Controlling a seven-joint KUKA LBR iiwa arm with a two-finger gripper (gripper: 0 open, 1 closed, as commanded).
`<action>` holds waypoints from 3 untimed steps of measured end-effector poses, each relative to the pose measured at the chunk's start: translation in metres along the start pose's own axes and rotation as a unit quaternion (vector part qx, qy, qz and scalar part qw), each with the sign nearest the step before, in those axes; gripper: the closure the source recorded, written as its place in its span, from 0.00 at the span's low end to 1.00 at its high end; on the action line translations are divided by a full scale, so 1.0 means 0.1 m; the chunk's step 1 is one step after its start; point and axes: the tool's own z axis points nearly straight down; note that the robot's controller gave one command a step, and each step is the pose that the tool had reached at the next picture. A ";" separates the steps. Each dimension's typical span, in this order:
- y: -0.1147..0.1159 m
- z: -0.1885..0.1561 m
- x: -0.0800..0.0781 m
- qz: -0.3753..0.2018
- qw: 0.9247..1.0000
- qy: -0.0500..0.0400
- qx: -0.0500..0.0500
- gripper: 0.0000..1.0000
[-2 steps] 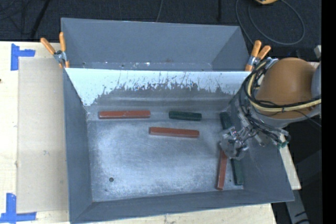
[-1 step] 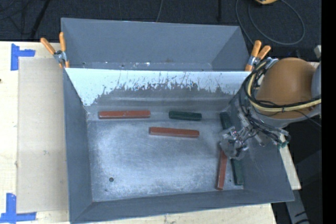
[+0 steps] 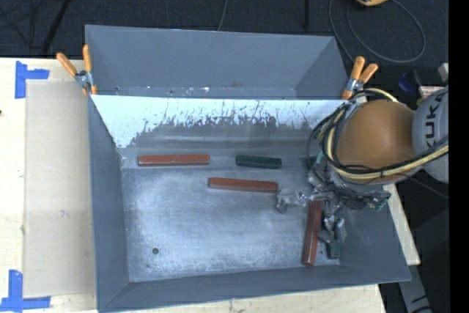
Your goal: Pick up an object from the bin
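- Hovering low over the lower right of the grey bin (image 3: 220, 70), the gripper (image 3: 331, 225) sits just beside a reddish-brown bar (image 3: 311, 234). This bar lies almost upright in the frame, near the bin's right wall.
- Whether the gripper is released or clenched cannot be told, because the spread of its fingers is hard to judge from above. No thing is plainly grasped.
- Four other sticks lie flat on the bin floor, apart from one another, one of them a dark green bar partly hidden under the gripper. A second reddish-brown bar (image 3: 243, 185) lies at the centre and another dark green bar (image 3: 258, 162) just above it. A third reddish-brown bar (image 3: 174, 159) lies toward the upper left, well apart from the gripper.
- The step in hand looks like the approach to a grasp on the lower-right bar. The lift is not yet done.
- The next move probably calls for centring across that bar's narrow width, staying clear of the right wall, then clamping firmly and rising straight up so the long bar does not swing or slip.
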 end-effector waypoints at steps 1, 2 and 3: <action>-0.01 -0.02 -0.01 0.002 1.000 -0.001 0.001 1.00; -0.01 -0.01 -0.01 0.002 1.000 -0.001 0.001 1.00; 0.38 -1.88 0.04 -0.026 1.000 -0.002 0.004 1.00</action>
